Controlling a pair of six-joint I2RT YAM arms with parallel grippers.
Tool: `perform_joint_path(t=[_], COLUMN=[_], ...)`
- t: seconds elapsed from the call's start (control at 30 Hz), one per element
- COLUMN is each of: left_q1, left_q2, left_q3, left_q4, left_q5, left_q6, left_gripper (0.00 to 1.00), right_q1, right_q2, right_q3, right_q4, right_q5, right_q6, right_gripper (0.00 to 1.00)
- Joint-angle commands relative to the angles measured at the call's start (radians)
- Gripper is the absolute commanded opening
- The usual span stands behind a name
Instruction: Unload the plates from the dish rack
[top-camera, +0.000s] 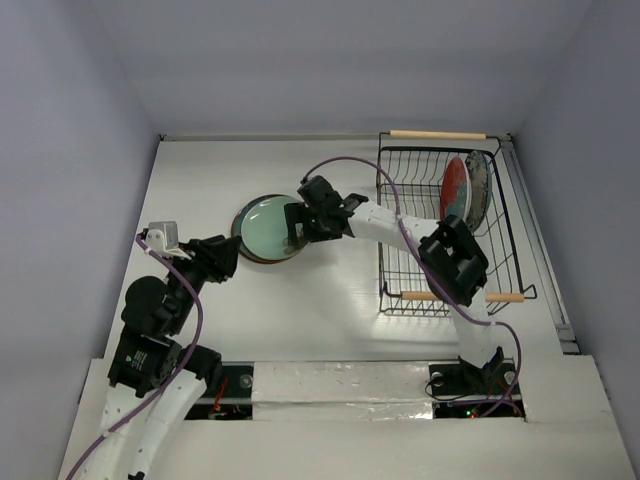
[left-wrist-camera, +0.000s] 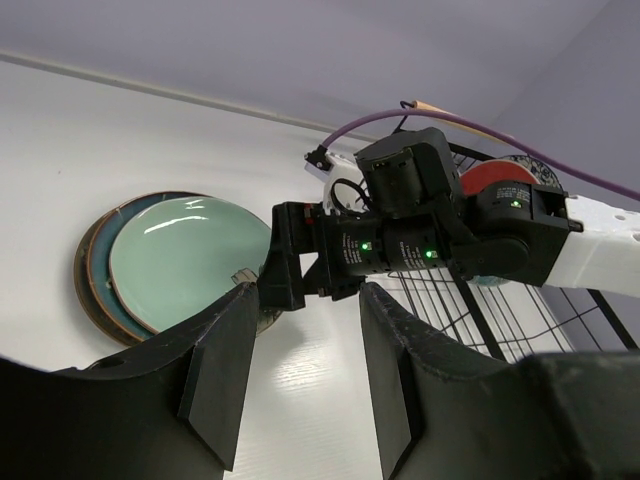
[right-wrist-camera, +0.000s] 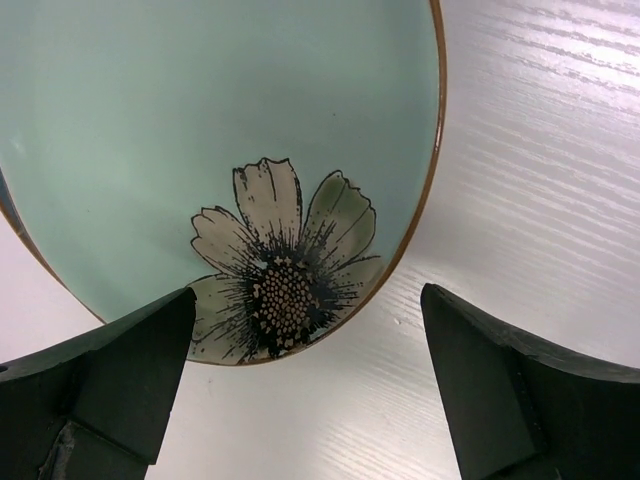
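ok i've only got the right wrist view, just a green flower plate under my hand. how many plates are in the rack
observer: Two, a red plate and a patterned plate, both on edge in the far half of the rack.
operator: is the green one flat on the table
observer: No, the green plate tops a stack. A teal plate and a dark plate show under it.
operator: where's the left hand
observer: The left hand is open and empty, near-left of that stack.
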Motion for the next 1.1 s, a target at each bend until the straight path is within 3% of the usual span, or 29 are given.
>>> perform_joint_path(t=[0.0,0.1,0.4,0.47,0.5,0.53,0.6,0.7,0.8,0.83,0.87,0.9,0.93,1.07], left_q1=[-0.005,-0.005,-0.005,-0.005,-0.005,-0.005,-0.005,-0.005,-0.005,-0.005,-0.005,-0.005,-0.005,-0.014], left_q2=[-0.012,-0.01,-0.009,-0.009,-0.009,-0.007,-0.005,-0.007,-0.01,-0.007,-0.005,-0.004,-0.004,0.001], left_q3=[-0.005,-0.005,-0.005,-0.006,-0.006,-0.008,-0.009,-0.009,-0.008,-0.008,-0.008,-0.008,-0.008,-0.008], left_q4=[0.04,0.04,0.041,0.041,0.043,0.044,0.05,0.044,0.038,0.04,0.04,0.041,0.04,0.04], left_q5=[0.01,0.01,0.011,0.011,0.013,0.014,0.023,0.0,-0.013,-0.012,-0.013,-0.012,-0.006,-0.001], left_q6=[-0.007,-0.005,-0.004,-0.005,-0.005,-0.005,-0.004,-0.007,-0.013,-0.013,-0.013,-0.013,-0.013,-0.013], left_gripper=[0.42,0.42,0.42,0.42,0.39,0.36,0.25,0.09,0.05,0.05,0.05,0.06,0.07,0.22], right_q1=[0.021,0.03,0.03,0.03,0.004,-0.015,-0.064,-0.205,-0.332,-0.384,-0.406,-0.426,-0.446,-0.518], right_q2=[0.002,-0.007,-0.314,-0.397,-0.44,-0.521,-0.596,-0.707,-0.79,-0.802,-0.819,-0.824,-0.824,-0.805], right_q3=[0.062,0.084,0.044,0.007,-0.008,-0.022,-0.062,-0.122,-0.201,-0.217,-0.231,-0.263,-0.272,-0.309], right_q4=[-0.011,-0.008,-0.054,-0.062,-0.065,-0.071,-0.105,-0.163,-0.198,-0.212,-0.232,-0.234,-0.237,-0.202], right_q5=[-0.021,-0.041,0.278,0.384,0.416,0.471,0.52,0.556,0.587,0.625,0.651,0.671,0.68,0.624], right_q6=[-0.043,-0.049,-0.087,-0.104,-0.114,-0.114,-0.118,-0.14,-0.166,-0.167,-0.169,-0.189,-0.193,-0.232], right_gripper=[1.0,1.0,0.98,0.81,0.68,0.27,0.0,0.0,0.0,0.06,0.19,0.35,0.6,0.65])
